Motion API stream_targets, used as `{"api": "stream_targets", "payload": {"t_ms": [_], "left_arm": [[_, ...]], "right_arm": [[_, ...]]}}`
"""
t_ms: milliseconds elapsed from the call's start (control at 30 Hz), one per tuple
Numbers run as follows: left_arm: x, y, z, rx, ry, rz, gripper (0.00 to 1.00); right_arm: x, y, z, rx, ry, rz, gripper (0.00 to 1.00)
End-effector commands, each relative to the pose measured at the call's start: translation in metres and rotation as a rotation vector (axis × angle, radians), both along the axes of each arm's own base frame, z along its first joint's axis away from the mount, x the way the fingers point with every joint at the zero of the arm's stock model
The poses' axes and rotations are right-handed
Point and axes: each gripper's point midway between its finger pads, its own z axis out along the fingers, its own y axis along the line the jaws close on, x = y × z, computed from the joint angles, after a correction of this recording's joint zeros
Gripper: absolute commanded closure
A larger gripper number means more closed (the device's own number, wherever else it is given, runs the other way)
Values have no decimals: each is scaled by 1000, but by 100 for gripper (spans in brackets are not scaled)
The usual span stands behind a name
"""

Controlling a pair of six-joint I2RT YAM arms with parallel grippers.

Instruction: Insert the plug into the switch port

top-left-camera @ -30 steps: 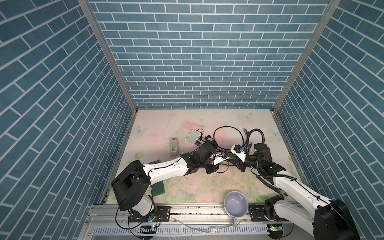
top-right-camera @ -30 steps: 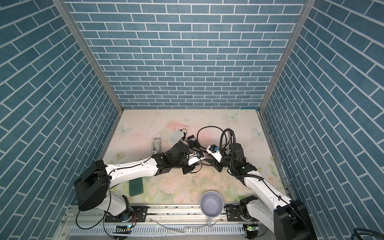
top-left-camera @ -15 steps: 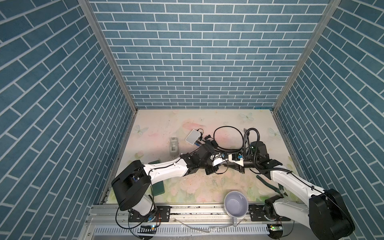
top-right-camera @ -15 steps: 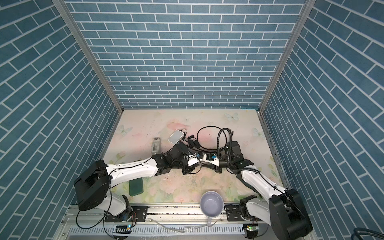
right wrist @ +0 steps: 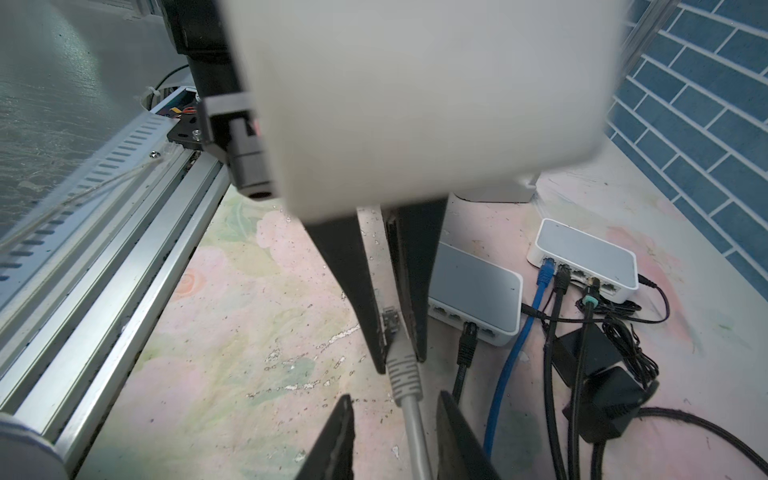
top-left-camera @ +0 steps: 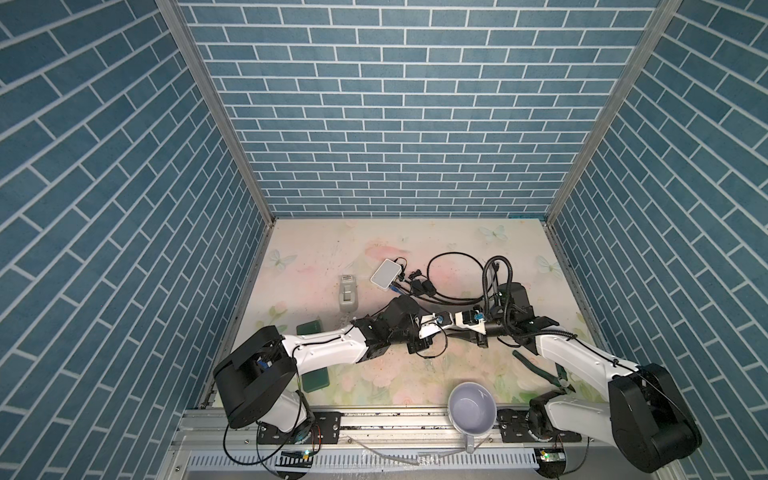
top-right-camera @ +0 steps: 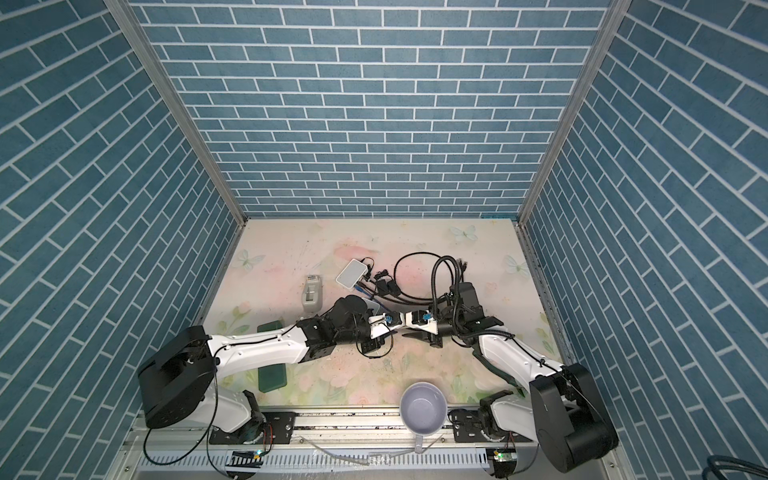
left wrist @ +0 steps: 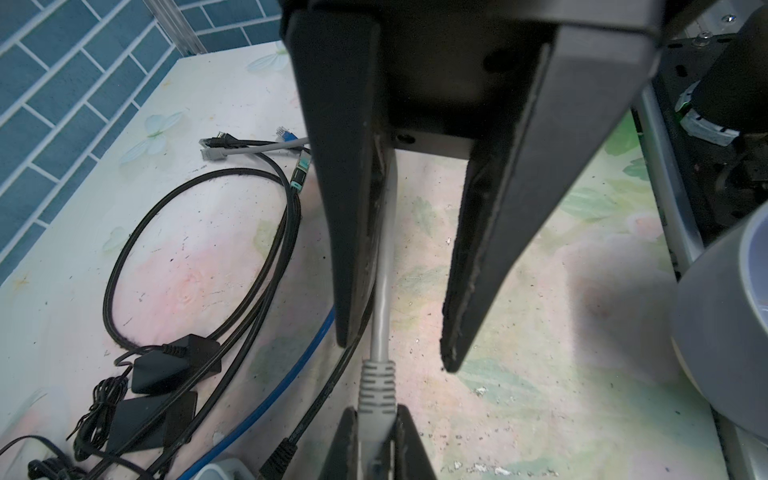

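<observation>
The grey plug [right wrist: 394, 332] with its ribbed boot [left wrist: 376, 384] is pinched between the fingers of my left gripper [left wrist: 376, 440], which is shut on it. The grey cable [right wrist: 413, 428] runs from the boot back between the fingers of my right gripper [right wrist: 395, 440], which stands open astride it. In both top views the two grippers meet tip to tip mid-table, left gripper [top-left-camera: 444, 325] and right gripper [top-left-camera: 455, 330]. A white switch [right wrist: 478, 286] lies just past the plug, one black cable in its ports. A second switch [right wrist: 586, 253] [top-left-camera: 386, 273] holds several cables.
Black power adapters [right wrist: 598, 374] and a black cable loop [left wrist: 199, 257] lie by the switches. A grey mug [top-left-camera: 473, 407] stands at the front edge, green-handled pliers [top-left-camera: 540, 370] under the right arm, a grey device [top-left-camera: 348, 293] and dark green pads [top-left-camera: 316, 378] to the left.
My right gripper has swung left and down toward the left gripper and now straddles the grey cable. The left gripper has stayed put, shut on the plug.
</observation>
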Motion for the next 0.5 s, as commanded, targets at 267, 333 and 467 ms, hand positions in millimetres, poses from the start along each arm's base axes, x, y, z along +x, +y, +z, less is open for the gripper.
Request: {"api": "stream_targets", "payload": {"t_ms": [267,333,467], "left_arm": [[0,-10,22,-104,-64,-33,95],[0,-11,22,-107,-65,-34,95],[1,-11,23,-108,-70,-34,95]], "right_arm": [[-2,10,16,80,-64,98,68],[-3,11,17,90,-60,109,69],[-2,12,19,100,-54,120,73]]}}
